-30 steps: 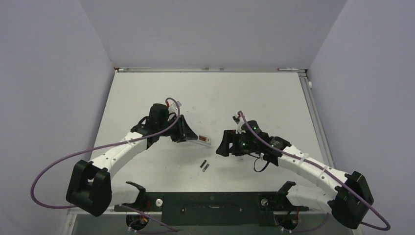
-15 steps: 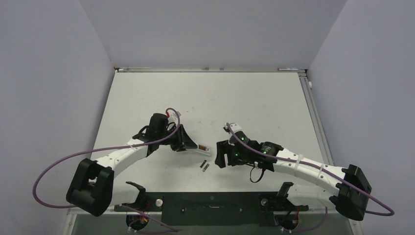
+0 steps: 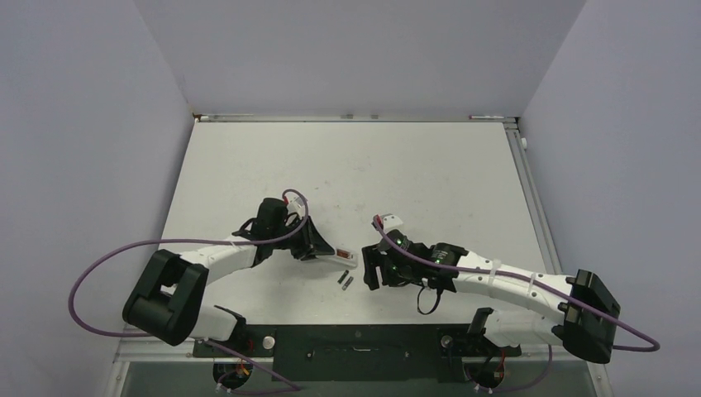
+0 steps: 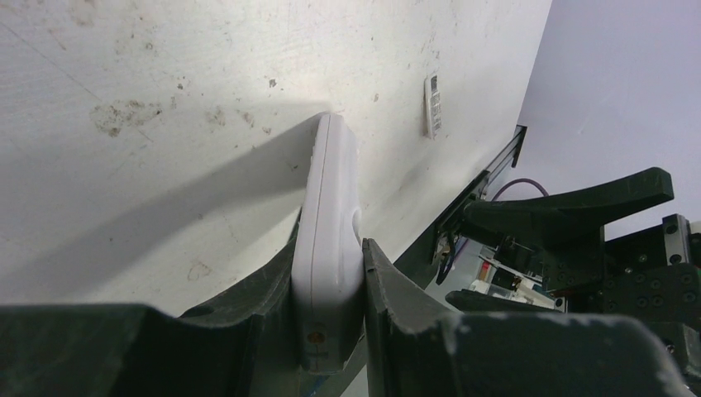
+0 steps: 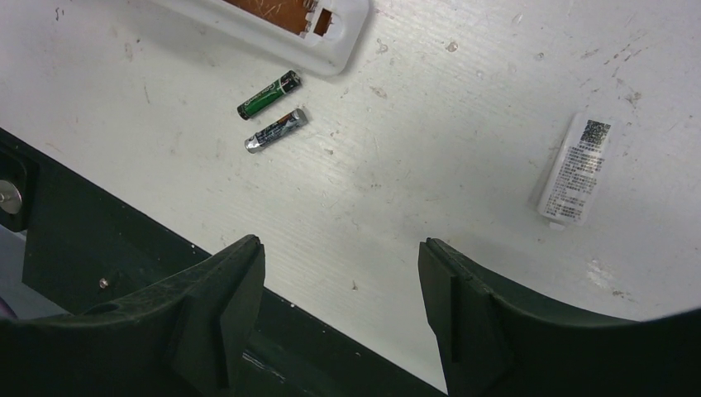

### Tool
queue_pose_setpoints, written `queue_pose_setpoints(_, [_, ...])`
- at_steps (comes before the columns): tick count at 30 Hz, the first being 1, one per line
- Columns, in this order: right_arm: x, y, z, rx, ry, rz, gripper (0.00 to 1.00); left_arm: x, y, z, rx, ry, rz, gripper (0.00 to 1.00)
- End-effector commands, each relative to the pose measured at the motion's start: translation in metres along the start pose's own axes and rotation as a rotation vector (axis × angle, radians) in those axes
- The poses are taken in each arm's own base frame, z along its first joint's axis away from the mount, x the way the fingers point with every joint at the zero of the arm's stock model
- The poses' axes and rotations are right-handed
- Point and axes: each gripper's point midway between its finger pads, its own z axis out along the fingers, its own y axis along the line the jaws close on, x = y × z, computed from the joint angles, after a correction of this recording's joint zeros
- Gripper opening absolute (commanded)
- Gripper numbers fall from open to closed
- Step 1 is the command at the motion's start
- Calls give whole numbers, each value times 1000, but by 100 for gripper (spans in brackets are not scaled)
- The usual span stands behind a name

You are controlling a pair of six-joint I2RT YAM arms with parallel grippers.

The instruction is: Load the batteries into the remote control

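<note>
A white table is enclosed on three sides by plain, pale lavender-grey walls. A thin metal rail is fitted along the far edge, and a black plate is mounted along the near edge. The tabletop is scuffed and speckled with small dark stains. Lighting is even and diffuse; only soft shadows are cast.

The remote control is smooth white plastic with a soft sheen. The batteries have glossy dark wrappers, and one shows a bare metal end. The table is matt white, finely grained, scuffed and stained. The fingers of the right gripper are matt black plastic with rough edges. The white cover carries a paper label.
</note>
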Motion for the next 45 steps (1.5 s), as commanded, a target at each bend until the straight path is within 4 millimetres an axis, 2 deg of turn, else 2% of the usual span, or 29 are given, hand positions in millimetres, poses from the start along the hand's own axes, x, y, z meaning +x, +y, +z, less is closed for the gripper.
queue_pose_setpoints(1, [-16, 7, -2, 9, -44, -4, 67, -18, -8, 6, 40, -55, 34, 19])
queue_pose_setpoints(5, [-14, 6, 1, 21, -33, -16, 67, -18, 4, 13, 2, -45, 11, 27])
queue_pose_setpoints(13, [-16, 4, 4, 39, -33, -27, 67, -15, 27, 14, -106, -46, -14, 51])
queue_pose_setpoints(21, [-15, 4, 11, 52, -18, -35, 68, -13, 45, 7, -229, -41, -25, 66])
queue_pose_setpoints(24, [-16, 4, 12, 55, -19, -34, 69, -14, 52, 2, -282, -49, -25, 69])
queue_pose_setpoints(26, [-16, 4, 13, 61, -16, -32, 69, -14, 55, -2, -312, -57, -21, 75])
queue_pose_setpoints(34, [-13, 13, 24, 64, -3, 0, 69, -8, 63, -23, -408, -77, -28, 77])
queue_pose_setpoints(45, [-12, 29, 42, 106, -16, 34, 66, -9, 44, -47, -383, -125, 29, 77])
